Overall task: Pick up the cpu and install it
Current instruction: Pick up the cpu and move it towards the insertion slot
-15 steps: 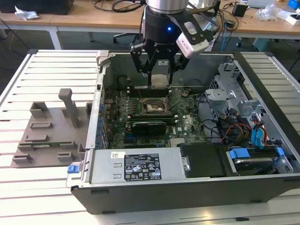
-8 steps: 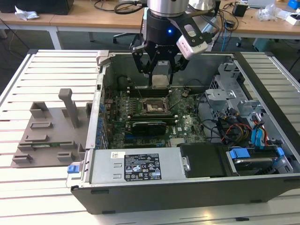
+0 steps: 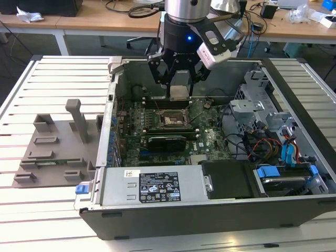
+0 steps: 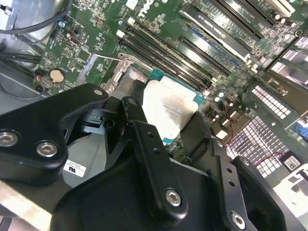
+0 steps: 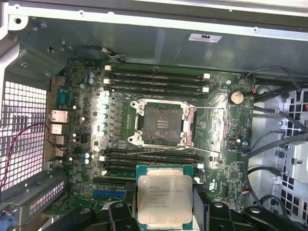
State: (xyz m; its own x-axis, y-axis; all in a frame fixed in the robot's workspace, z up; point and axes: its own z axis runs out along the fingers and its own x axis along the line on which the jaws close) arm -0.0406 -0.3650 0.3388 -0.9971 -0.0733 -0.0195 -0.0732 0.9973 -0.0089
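Wooden desks (image 3: 79,21) strewn with cables run behind a white slatted metal table (image 3: 52,73). On the middle of the table a dark grey open computer case (image 3: 210,212) lies on its side with its green motherboard (image 3: 210,139) facing up. Toward the table's edge at the exterior view's left sits a grey plastic fixture tray (image 3: 52,152). The arm's black gripper (image 3: 179,84) hangs inside the case. Its fingers are drawn in to the width of the cpu (image 3: 179,92), a small flat square chip with a silver-grey metal top and a thin green edge. They grip it by two opposite sides, as far as the first wrist view lets one judge. The cpu is held level in the air, clear of the board, over the long black memory slots (image 5: 154,156). These run just beside the black square socket frame (image 5: 161,122), whose contact field lies uncovered.
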